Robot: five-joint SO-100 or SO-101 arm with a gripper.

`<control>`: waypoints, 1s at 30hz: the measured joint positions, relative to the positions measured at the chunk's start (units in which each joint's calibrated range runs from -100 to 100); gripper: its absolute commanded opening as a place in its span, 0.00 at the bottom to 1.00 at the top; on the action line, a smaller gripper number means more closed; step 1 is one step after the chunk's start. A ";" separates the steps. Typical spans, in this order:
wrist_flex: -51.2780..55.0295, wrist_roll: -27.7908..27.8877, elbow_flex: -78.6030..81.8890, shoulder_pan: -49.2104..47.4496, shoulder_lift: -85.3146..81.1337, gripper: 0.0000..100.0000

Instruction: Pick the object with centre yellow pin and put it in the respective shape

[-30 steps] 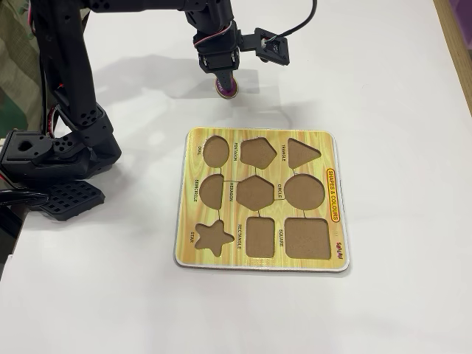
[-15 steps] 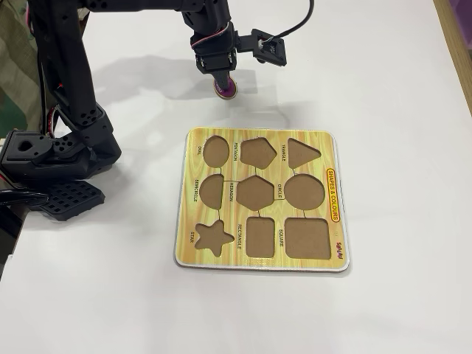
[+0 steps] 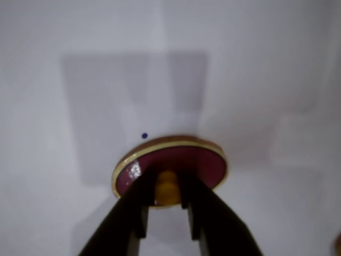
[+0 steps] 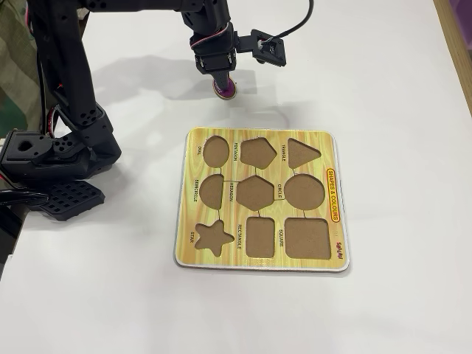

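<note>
**Now carry the oval piece to its matching recess**

Largest first: the white table point(image 4: 398, 66) is bare around you, and the shape board point(image 4: 259, 200) lies at the centre of the fixed view with all nine recesses empty. The black arm point(image 4: 70, 88) fills the upper left.

You have the gripper point(image 3: 168, 198) clamped on the yellow pin point(image 3: 167, 188) of the maroon disc point(image 3: 202, 160), which sits at top centre of the fixed view, above the board's upper edge. Whether it rests on the table or hangs just above it, you cannot tell.

Lift it clear before travelling, so the disc does not catch the board's rim. Judge circle against oval carefully; the disc looks oval. Keep the disc level, since a pin grip lets it tilt. Nothing else stands in your path.
</note>
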 measured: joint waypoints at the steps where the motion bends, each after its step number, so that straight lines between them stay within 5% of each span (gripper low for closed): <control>1: 0.00 0.00 0.09 0.19 -0.43 0.01; 30: 2.31 2.29 11.24 17.96 -21.22 0.01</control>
